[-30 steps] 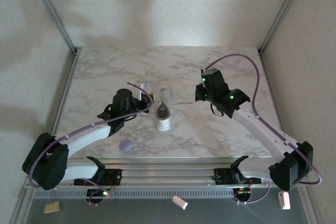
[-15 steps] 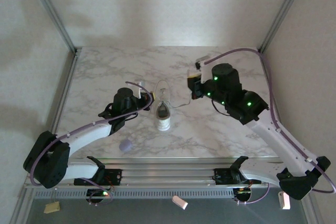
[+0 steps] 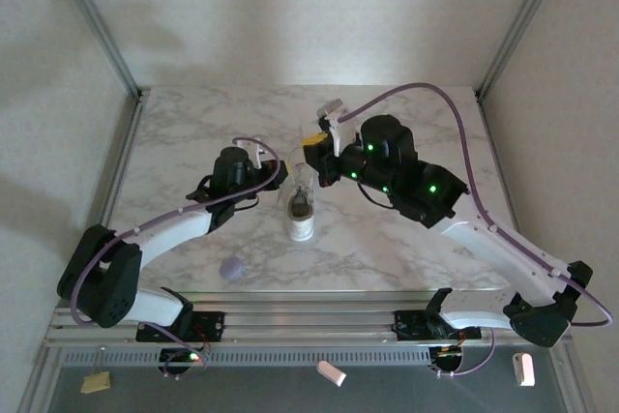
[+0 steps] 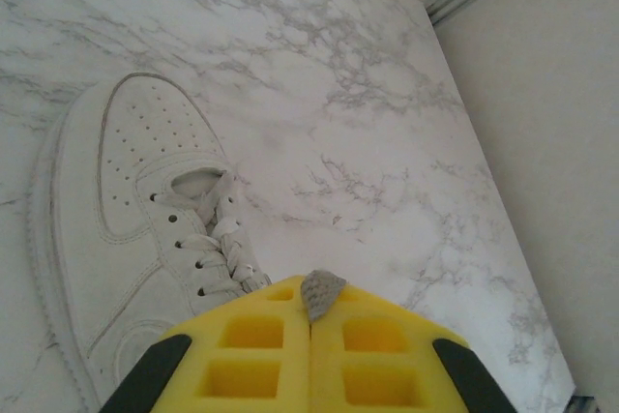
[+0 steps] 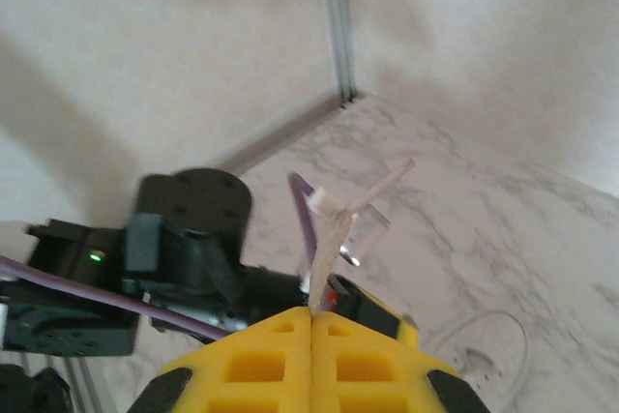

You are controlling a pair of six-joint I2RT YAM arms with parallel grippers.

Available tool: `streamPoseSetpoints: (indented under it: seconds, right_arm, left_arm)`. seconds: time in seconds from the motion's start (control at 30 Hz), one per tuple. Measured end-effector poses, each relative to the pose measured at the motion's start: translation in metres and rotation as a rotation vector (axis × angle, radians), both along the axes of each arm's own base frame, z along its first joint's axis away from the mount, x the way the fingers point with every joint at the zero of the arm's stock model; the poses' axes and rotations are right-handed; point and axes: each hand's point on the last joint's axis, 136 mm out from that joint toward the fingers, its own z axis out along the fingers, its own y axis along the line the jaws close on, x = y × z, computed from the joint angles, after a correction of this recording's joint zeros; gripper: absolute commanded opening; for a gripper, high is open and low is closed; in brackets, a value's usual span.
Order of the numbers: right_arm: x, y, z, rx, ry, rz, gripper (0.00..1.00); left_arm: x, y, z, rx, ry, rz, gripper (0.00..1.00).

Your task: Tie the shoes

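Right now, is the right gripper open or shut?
Shut: the right gripper's yellow pads meet, pinching a lace that sticks out between them.

Your right gripper [image 5: 311,312] has its yellow fingers pressed together on a thin lace [image 5: 327,244] that sticks up. Your left arm [image 5: 184,239] sits just behind, over the marble table [image 5: 503,200].

Lavender blob [image 3: 231,268] on marble table [image 3: 193,132], near front-left edge.

My left wrist view cuts off the sneaker [image 4: 135,191] heel at the lower edge; from above, the laces [image 4: 221,229] are too thin to follow.
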Motion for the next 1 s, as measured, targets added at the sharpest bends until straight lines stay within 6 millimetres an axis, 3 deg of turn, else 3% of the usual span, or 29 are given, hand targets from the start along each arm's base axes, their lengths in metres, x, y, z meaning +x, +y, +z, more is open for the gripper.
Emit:
streamPoseSetpoints:
  seconds: [0.13,0.57,0.77,1.0]
  right_arm:
    - [0.0,0.019,0.008,0.034,-0.023,0.053,0.0]
    - [-0.015,0.093,-0.034,-0.062,-0.118,0.208,0.0]
    - [-0.009,0.104,-0.058,-0.104,-0.156,0.218,0.0]
    - [-0.022,0.117,-0.087,-0.176,-0.19,0.353,0.0]
  left_arm:
    - [0.009,0.0,-0.007,-0.01,0.051,-0.016,0.0]
    - [0.031,-0.003,-0.022,-0.052,0.186,-0.123,0.0]
    - [0.036,-0.01,-0.025,-0.041,0.217,-0.181,0.0]
    - [0.039,-0.015,-0.028,-0.024,0.237,-0.226,0.0]
